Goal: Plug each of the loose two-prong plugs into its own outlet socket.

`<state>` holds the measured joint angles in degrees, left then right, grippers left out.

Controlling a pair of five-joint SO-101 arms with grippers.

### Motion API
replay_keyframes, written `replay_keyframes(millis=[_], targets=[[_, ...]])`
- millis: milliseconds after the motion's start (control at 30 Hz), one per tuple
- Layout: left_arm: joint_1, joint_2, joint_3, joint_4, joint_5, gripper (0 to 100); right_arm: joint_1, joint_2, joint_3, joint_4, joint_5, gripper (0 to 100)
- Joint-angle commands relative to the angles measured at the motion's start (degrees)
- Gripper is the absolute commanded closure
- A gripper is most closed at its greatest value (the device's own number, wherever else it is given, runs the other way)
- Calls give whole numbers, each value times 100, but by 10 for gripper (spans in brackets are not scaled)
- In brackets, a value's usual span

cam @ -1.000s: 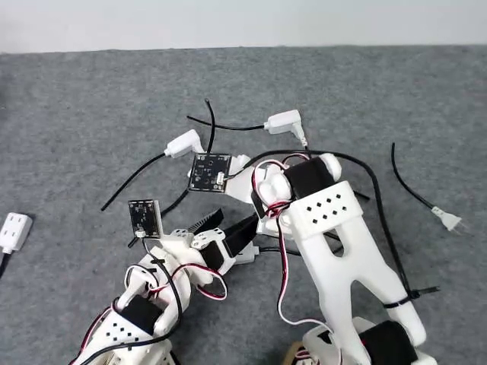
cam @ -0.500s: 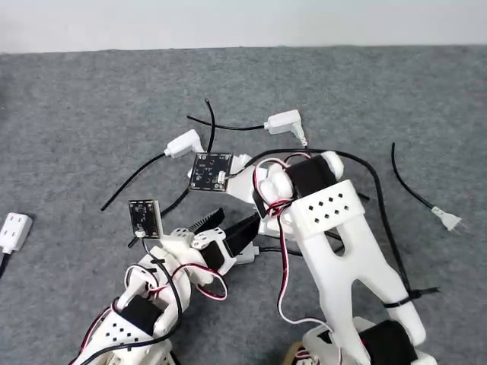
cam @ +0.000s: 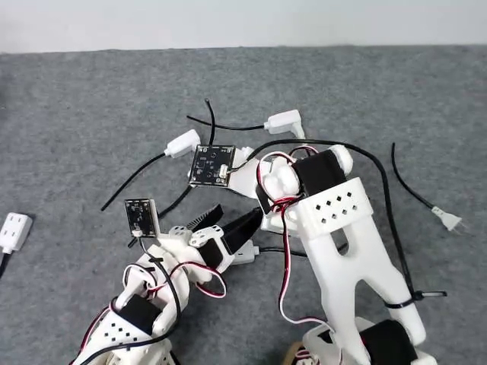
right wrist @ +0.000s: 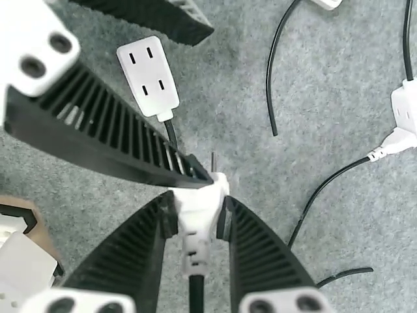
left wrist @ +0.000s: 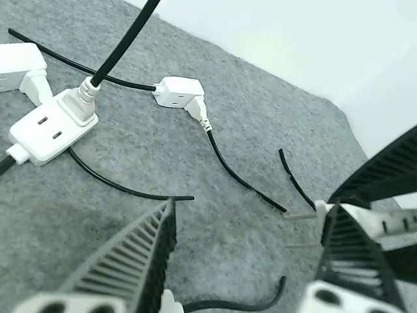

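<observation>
Clamping a white two-prong plug (right wrist: 199,218) between the narrow-set jaws of the right gripper (right wrist: 197,202), cord running back between them, prongs sticking out over the grey desk (right wrist: 339,130). Pointing those prongs close past a white outlet socket (right wrist: 148,78) lying flat, slots up, cord end turned toward the plug. Holding the jaws of the left gripper (left wrist: 251,208) spread wide with nothing between them, one ribbed jaw sitting close against the tip of the held plug. Sharing the desk farther out with a second socket (cam: 183,143) and a third socket (cam: 284,122) near each other, black cords trailing, a fourth socket (cam: 15,230) at the high view's left edge, and a loose plug (cam: 450,221) lying well apart on the right arm's side.
</observation>
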<state>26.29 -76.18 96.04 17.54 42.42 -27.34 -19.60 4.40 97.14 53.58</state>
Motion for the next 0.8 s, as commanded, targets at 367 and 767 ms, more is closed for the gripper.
replay_keyframes(millis=[367,767], targets=[[44,35,75,26,9,667,-66,-268,-563,-136,-211,990],[62,35,75,26,0,667,-66,-268,-730,-119,-220,990]])
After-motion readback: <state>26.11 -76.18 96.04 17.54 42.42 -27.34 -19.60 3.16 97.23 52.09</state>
